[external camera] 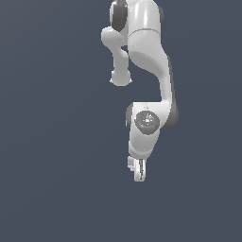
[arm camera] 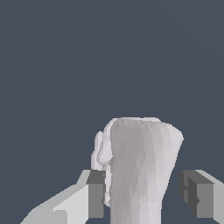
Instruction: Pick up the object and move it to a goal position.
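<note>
Gripper [external camera: 139,176] is hanging at the low end of the white Panda arm [external camera: 149,52], pointing straight down over a flat dark grey-blue ground [external camera: 52,189] that is filling both views. In the exterior view the object [external camera: 130,163] is showing only as a tiny pale blocky bit right against the gripper, on the side toward the exterior view's left and just above the fingertips; whether it is resting on the ground or lifted cannot be told from that view. In the wrist view the object [arm camera: 140,170] is looming large as a pale grey-white lump with faint grey shading, sitting between the two fingers [arm camera: 95,199], rounded and wider at the end away from the gripper, with a small bumpy lobe sticking out on the side next to the first finger. That finger's dark grey pad is lying touching or all but touching the object's edge. The opposite finger [arm camera: 199,194] is standing apart from the object, with a strip of ground showing through between pad and object. So the jaws are standing spread around the object, bracketing it without clamping it. Arm links above the gripper are stacking up vertically, with the round wrist joint [external camera: 147,121] facing the exterior camera directly above the gripper.
</note>
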Robot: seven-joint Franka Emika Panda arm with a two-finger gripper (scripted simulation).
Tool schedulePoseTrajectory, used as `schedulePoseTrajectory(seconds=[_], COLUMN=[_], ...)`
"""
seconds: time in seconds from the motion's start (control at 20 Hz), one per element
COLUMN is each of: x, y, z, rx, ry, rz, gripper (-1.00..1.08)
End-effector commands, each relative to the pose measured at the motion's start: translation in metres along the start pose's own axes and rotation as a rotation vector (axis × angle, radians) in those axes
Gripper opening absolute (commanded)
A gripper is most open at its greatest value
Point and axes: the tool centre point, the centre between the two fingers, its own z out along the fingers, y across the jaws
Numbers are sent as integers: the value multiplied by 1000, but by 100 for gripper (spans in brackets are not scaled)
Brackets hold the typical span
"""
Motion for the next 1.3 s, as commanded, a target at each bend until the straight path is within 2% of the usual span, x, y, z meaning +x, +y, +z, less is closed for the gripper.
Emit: schedulePoseTrajectory(seconds=[0.0, 0.5, 0.7, 0.9, 1.25], x=[0, -1, -9, -29, -82], y=[0, 0, 3, 11, 31], z=[-1, -1, -7, -21, -58], rx=[1, 1, 1, 1, 1], ry=[0, 0, 0, 0, 0], rz=[0, 0, 0, 0, 0], gripper=[-100, -100, -100, -100, -100])
